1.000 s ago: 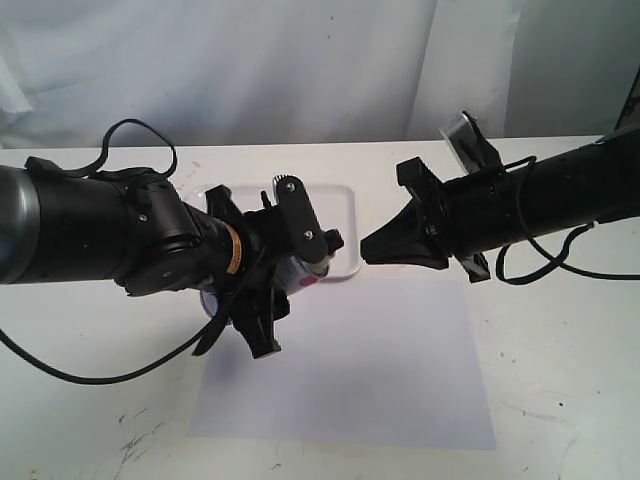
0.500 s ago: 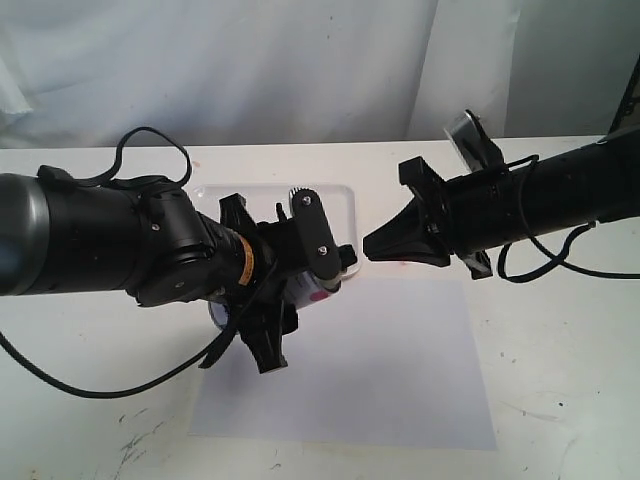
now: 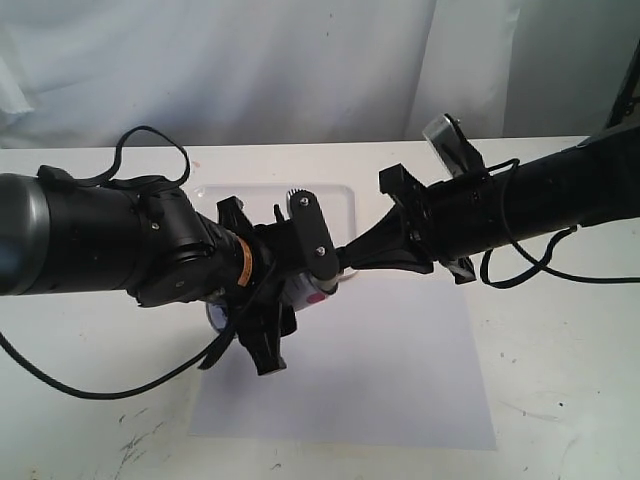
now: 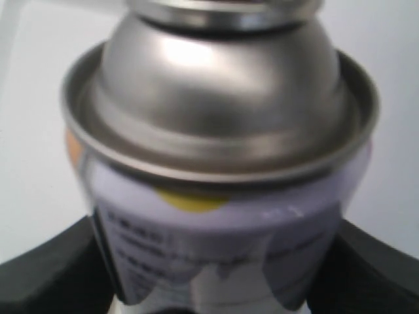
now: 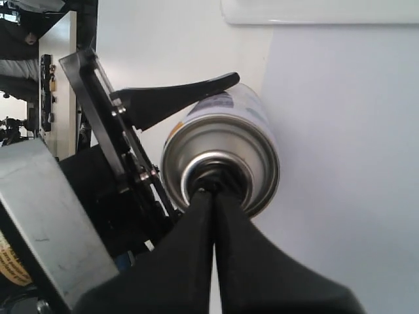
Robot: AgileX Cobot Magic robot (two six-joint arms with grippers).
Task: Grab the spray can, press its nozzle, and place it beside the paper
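Note:
My left gripper [image 3: 297, 305] is shut on the spray can [image 3: 303, 287] and holds it lying sideways above the paper's [image 3: 380, 370] far left corner. In the left wrist view the black fingers [image 4: 46, 275] clamp the can's white printed body [image 4: 222, 242] below its silver shoulder [image 4: 222, 98]. My right gripper [image 3: 346, 258] is shut, its joined tips [image 5: 213, 188] set against the middle of the can's [image 5: 222, 150] silver top. The black nozzle sits there, mostly hidden behind the tips.
A white rimmed tray [image 3: 340, 205] lies just beyond the paper, behind the can; its edge [image 5: 321, 12] shows in the right wrist view. Black cables trail from both arms over the white table [image 3: 560, 330]. A white curtain hangs at the back.
The right gripper has moved left across the gap until its shut tips meet the can's top. The left arm shifted slightly right early on, then held the can still.

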